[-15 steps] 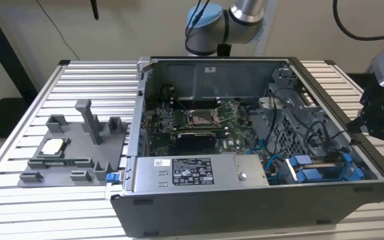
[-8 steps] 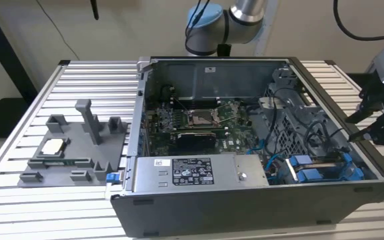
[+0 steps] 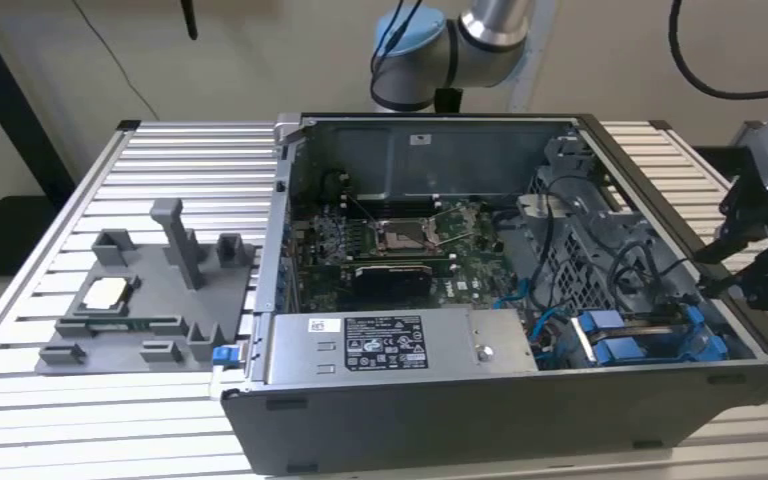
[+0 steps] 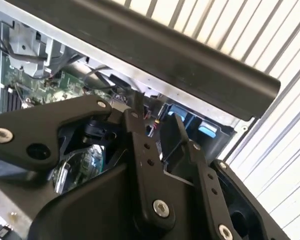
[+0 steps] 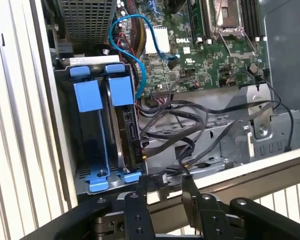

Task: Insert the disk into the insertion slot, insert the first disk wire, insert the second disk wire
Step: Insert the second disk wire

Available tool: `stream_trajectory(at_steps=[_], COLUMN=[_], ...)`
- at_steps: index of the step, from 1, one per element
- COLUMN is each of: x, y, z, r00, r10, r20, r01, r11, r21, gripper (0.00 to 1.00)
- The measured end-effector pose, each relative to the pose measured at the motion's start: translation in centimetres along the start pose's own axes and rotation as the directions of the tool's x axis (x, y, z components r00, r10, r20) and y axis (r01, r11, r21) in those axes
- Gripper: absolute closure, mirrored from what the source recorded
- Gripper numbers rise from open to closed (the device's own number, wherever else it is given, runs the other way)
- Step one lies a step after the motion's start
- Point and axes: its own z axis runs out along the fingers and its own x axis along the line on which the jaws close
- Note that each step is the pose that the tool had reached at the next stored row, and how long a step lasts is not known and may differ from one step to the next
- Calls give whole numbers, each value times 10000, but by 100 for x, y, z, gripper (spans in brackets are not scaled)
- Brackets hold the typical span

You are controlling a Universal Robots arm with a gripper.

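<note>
One gripper (image 5: 164, 192) hangs just outside the computer case (image 3: 518, 420), at the side wall nearest the insertion slot (image 5: 75, 145). Whether it is clasping anything cannot be told, though a small dark connector (image 5: 158, 177) lies right at its tip. The disk (image 5: 123, 95) appears already seated on edge in the slot, inside the case and just across that wall from the gripper. Its long axis runs from the wall toward the perforated cage (image 5: 87, 20). Its dark edge faces the motherboard (image 5: 209, 55) at the case's middle. Loose black wires (image 5: 189, 120) sprawl between disk and motherboard, crowding the approach. The case rests on a slatted metal table (image 3: 184, 150) with a pale wall behind.
</note>
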Motion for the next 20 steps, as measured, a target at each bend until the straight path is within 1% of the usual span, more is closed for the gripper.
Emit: stream_trajectory(at_steps=[1,2,3,4,5,6,8,9,10,13,14,16,18,20], x=[3,4,5,6,9,20,50,57,62,63,60,50,35,12], y=[0,0,0,0,-1,-4,-8,-9,-11,-5,1,33,83,138], z=[4,8,10,12,19,27,41,46,49,47,36,-6,-47,-76], r00=[9999,9997,9992,9985,9980,9977,9973,9972,9970,9959,9954,9947,9944,9944], r10=[39,98,167,237,303,345,409,435,455,491,501,516,520,520], r20=[101,227,355,484,562,588,603,608,625,764,817,889,919,919], r01=[-39,-98,-167,-237,-304,-346,-411,-438,-459,-494,-504,-518,-522,-522], r11=[10000,10000,9999,9997,9995,9994,9991,9990,9989,9988,9987,9987,9986,9986], r21=[-4,-6,-4,-4,3,13,32,41,44,25,16,6,0,0], gripper=[59,59,68,68,75,80,80,84,84,84,84,84,84,84])
